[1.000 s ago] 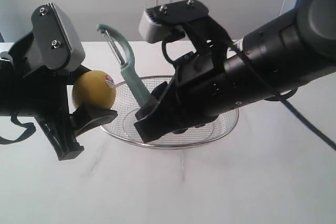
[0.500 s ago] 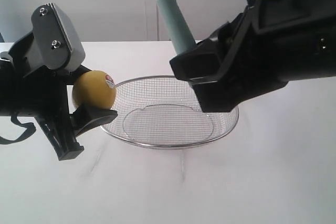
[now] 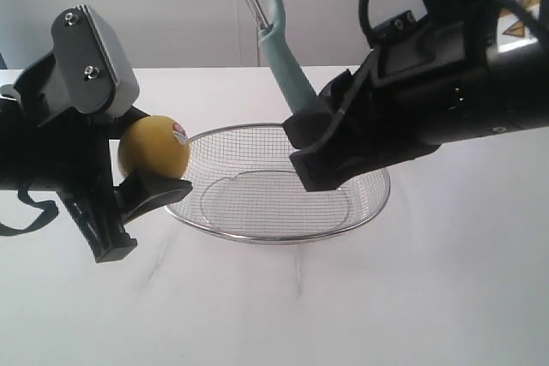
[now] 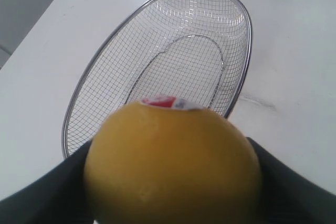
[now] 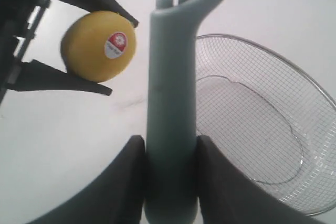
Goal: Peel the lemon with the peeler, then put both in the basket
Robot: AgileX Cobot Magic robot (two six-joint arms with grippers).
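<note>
The yellow lemon [image 3: 153, 147] with its red-and-white sticker hangs above the table, just left of the basket [image 3: 283, 234]. My left gripper [image 3: 147, 159] is shut on it, one finger above and one below. In the left wrist view the lemon [image 4: 173, 163] fills the foreground between the dark fingers, with the basket [image 4: 247, 56] beyond. My right gripper [image 3: 304, 139] is shut on the handle of the teal peeler [image 3: 279, 49], which points up over the basket with its blade head at the top edge. The right wrist view shows the peeler [image 5: 170, 98] clamped between the fingers, the lemon [image 5: 98, 45] beside it.
The silver wire-mesh basket [image 5: 315, 98] lies on the white table [image 3: 343, 315]. A pale wall stands behind the table's far edge. The right arm's bulky dark body [image 3: 446, 83] hangs over the basket's right half.
The right gripper with the peeler rose from low over the basket and has now come down a little and leftward. The left gripper and lemon have stayed still.
</note>
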